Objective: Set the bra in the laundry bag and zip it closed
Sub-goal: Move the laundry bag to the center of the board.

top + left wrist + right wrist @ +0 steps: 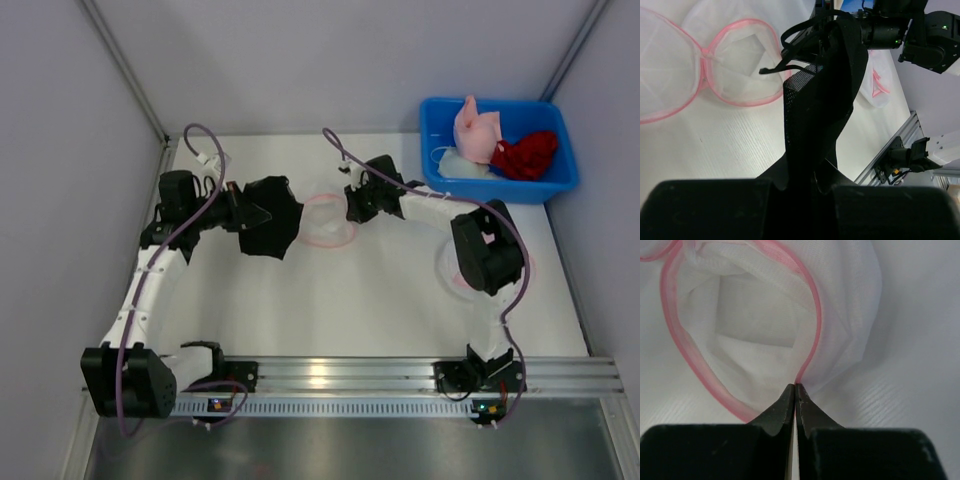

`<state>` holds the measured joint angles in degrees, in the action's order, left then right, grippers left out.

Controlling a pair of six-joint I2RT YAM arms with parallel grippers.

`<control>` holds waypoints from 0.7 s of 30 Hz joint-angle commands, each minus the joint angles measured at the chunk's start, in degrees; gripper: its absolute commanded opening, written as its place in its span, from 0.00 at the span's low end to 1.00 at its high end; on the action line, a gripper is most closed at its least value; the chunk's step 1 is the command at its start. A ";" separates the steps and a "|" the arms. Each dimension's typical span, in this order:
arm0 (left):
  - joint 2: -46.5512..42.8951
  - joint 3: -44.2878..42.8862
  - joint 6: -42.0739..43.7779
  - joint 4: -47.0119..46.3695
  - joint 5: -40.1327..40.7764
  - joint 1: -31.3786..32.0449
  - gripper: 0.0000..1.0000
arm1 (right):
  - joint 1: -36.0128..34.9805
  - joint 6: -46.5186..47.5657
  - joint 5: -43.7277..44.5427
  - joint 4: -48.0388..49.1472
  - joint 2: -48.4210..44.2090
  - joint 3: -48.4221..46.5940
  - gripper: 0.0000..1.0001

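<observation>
- You have two arms; each carries one gripper, so two: the left gripper and the right gripper;
- You can count one black bra;
- You see two pink-rimmed mesh bags: the first laundry bag at table centre; the second laundry bag toward 4 o'clock;
- One blue bin at 1 o'clock;
- Three pieces in it: one pink garment; one red garment; one white garment.

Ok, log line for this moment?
left gripper: shut on black bra | right gripper: shut on laundry bag rim, mouth open | bra not yet in bag
</observation>
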<state>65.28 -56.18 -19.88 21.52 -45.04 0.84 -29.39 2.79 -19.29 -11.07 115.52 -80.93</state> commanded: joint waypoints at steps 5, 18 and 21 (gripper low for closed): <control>-2.96 2.48 -0.51 -0.69 -1.72 -0.31 0.00 | -0.06 -0.24 1.27 2.90 -11.29 5.95 0.00; -1.99 2.13 0.19 -0.69 -1.63 -0.31 0.00 | -0.58 -2.44 3.03 0.70 -3.30 0.86 0.49; -1.56 2.39 0.28 -0.69 -1.46 -0.31 0.00 | -0.93 -1.82 2.94 0.17 -1.97 -0.02 0.37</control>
<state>63.90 -53.74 -19.84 21.63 -45.60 0.84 -29.56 0.82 -16.91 -11.44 112.84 -77.78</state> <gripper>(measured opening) 0.091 0.385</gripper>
